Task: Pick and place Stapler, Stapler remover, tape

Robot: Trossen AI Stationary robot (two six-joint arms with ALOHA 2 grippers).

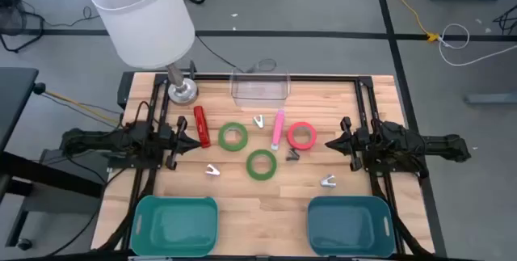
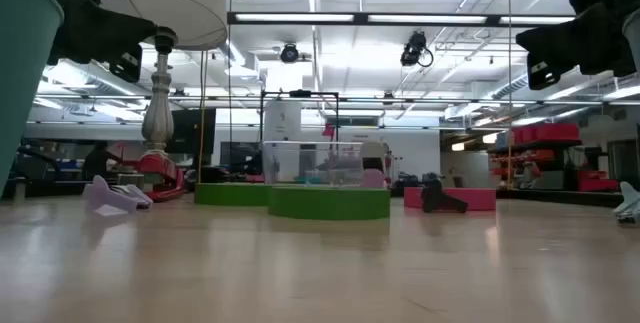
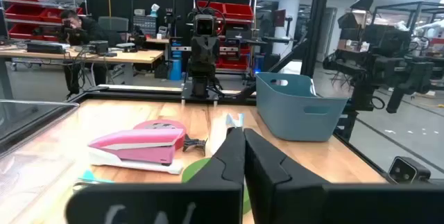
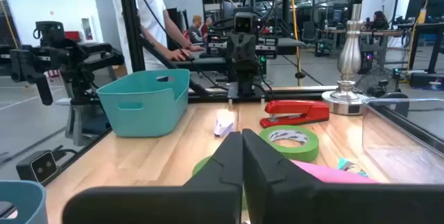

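Observation:
A red stapler (image 1: 201,126) and a pink stapler (image 1: 278,128) lie flat on the wooden table. Two green tape rings (image 1: 233,136) (image 1: 261,164) lie flat between them, and a red-pink tape ring (image 1: 302,136) lies flat to the right of the pink stapler. Small silver staple removers (image 1: 212,170) (image 1: 327,181) (image 1: 259,121) and a dark one (image 1: 292,154) are scattered around. My left gripper (image 1: 196,141) hovers shut at the table's left, beside the red stapler, touching nothing. My right gripper (image 1: 329,143) hovers shut at the right, near the red-pink ring. Both wrist views show the shut fingers (image 3: 243,144) (image 4: 241,144) above the table.
Two teal bins (image 1: 176,225) (image 1: 350,225) stand at the near edge. A clear box (image 1: 260,87) and a lamp base (image 1: 182,91) with a white shade (image 1: 145,10) are at the far side. Black rails (image 1: 367,107) frame the table. People sit at desks in the room beyond.

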